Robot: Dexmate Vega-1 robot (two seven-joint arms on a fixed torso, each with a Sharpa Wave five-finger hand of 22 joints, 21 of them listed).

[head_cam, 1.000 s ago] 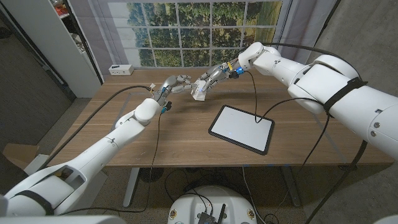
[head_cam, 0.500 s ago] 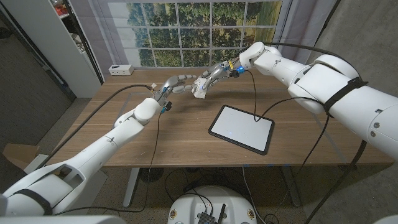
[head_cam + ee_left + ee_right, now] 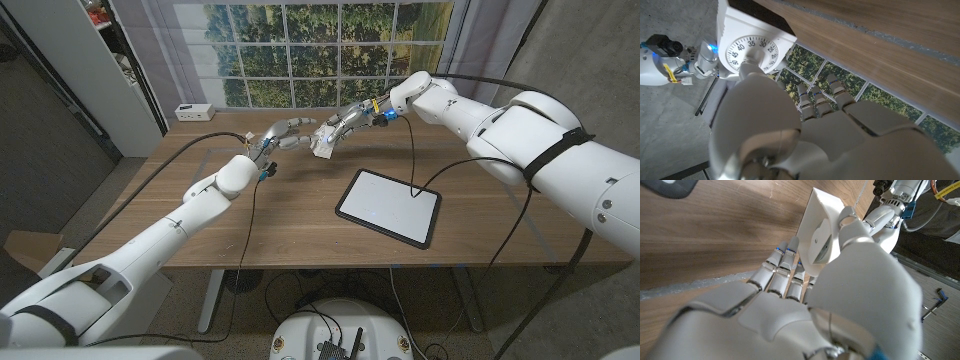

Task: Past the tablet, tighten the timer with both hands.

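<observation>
I had the timer (image 3: 322, 141) gripped in my right hand (image 3: 345, 122); left hand (image 3: 285, 133) was opening beside its dial, winding unfinished.

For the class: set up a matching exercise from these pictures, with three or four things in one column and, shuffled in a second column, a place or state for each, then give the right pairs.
Things
1. timer
2. tablet
3. left hand
4. small white box

Places or states
A. lies flat on the table, screen white
B. at the far left table edge, by the window
C. held off the table in the right hand
D. fingers reach to the dial side of the timer

Pairs: 1-C, 2-A, 3-D, 4-B
</observation>
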